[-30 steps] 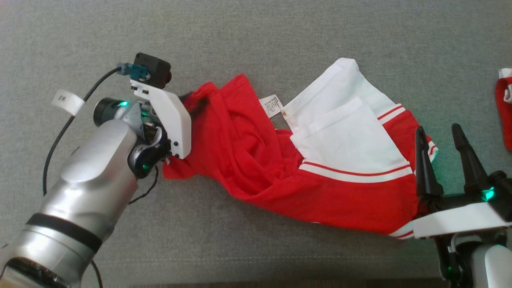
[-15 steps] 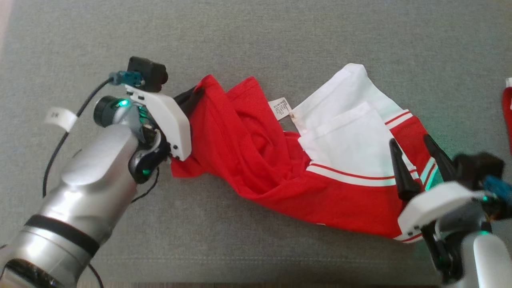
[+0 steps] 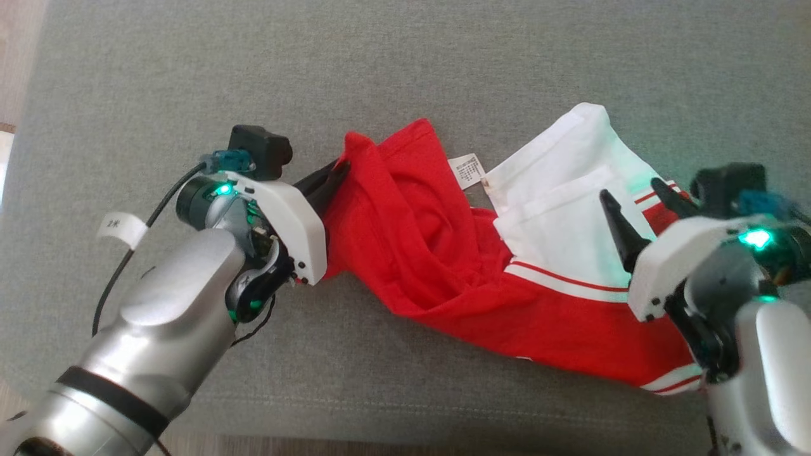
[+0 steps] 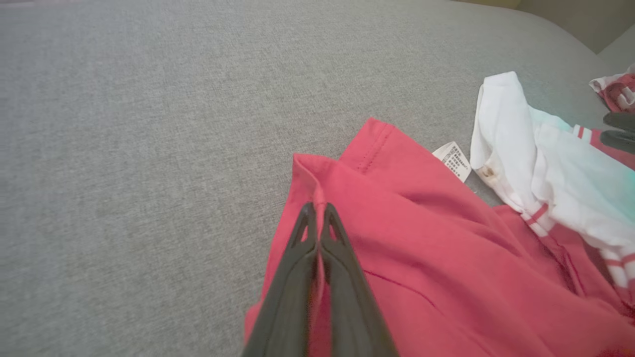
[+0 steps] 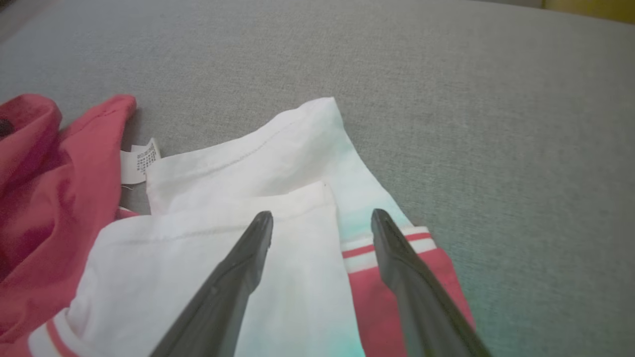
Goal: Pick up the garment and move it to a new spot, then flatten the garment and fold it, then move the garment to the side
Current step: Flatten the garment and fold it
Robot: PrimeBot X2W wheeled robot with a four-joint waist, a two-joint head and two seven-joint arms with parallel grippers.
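The left gripper (image 3: 336, 174) is clamped on the red edge of the garment (image 3: 431, 253). The right gripper (image 3: 628, 190) hovers spread over its white panel.

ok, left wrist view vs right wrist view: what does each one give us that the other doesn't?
Left wrist, not right wrist: the left gripper shut on a red fold of the garment, and a second red-and-white cloth at the far edge. Right wrist, not left wrist: where the open right gripper sits, one finger over the white panel, the other over the striped cuff. Both: the care label, the white panel, the grey surface.
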